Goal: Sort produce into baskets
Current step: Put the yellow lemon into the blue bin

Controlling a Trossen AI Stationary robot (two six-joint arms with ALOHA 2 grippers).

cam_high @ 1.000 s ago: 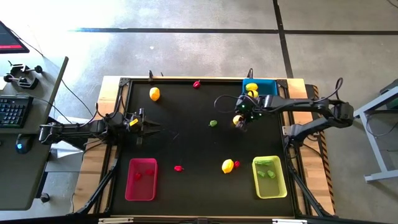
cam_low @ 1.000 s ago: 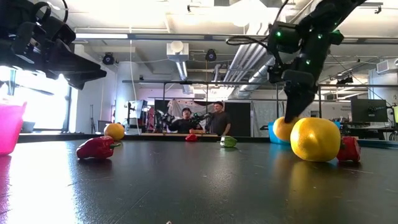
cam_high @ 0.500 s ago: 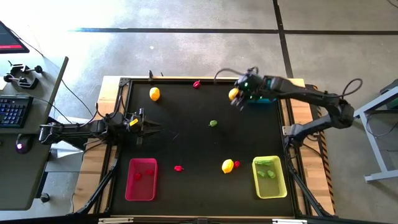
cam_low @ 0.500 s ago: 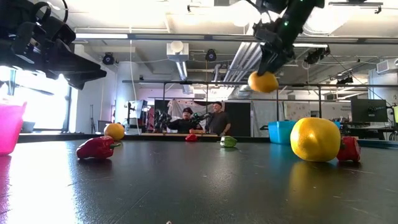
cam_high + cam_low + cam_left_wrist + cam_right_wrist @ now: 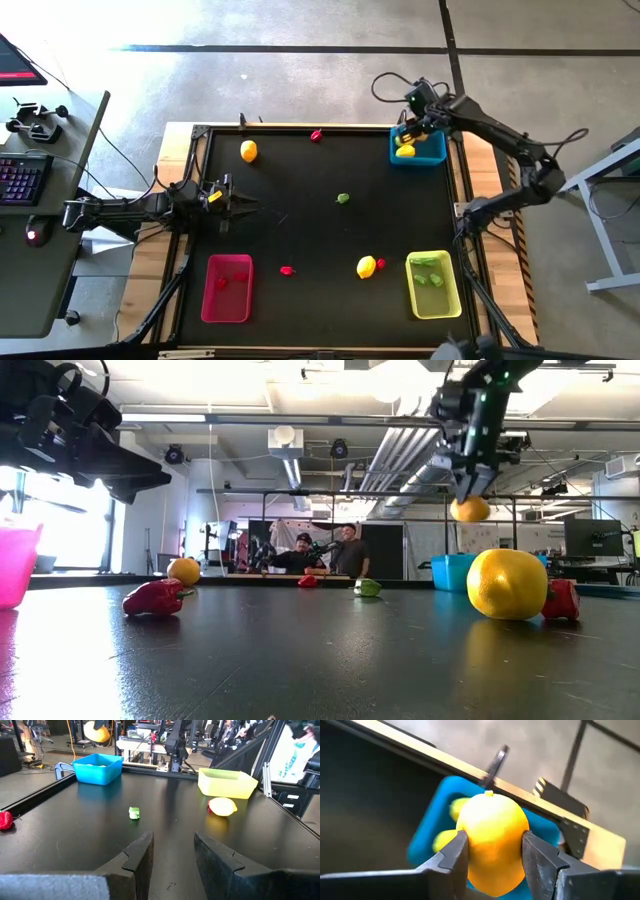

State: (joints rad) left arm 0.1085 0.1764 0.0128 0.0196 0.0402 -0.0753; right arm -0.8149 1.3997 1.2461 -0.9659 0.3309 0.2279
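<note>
One lemon (image 5: 492, 840) clamped in right gripper (image 5: 492, 857) above blue basket (image 5: 430, 157) rim.

Overhead straight down, low level across the table (image 5: 300, 650), wrists close forward; all sharing the blue basket (image 5: 432, 157).

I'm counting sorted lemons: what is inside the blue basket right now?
Two yellow lemons show inside the blue basket. The right gripper holds a third lemon above it, hiding the rest of its floor.

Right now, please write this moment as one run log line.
right claw: holding lemon over blue basket | left claw: open, waiting at table's left side | loose produce left on table
</note>
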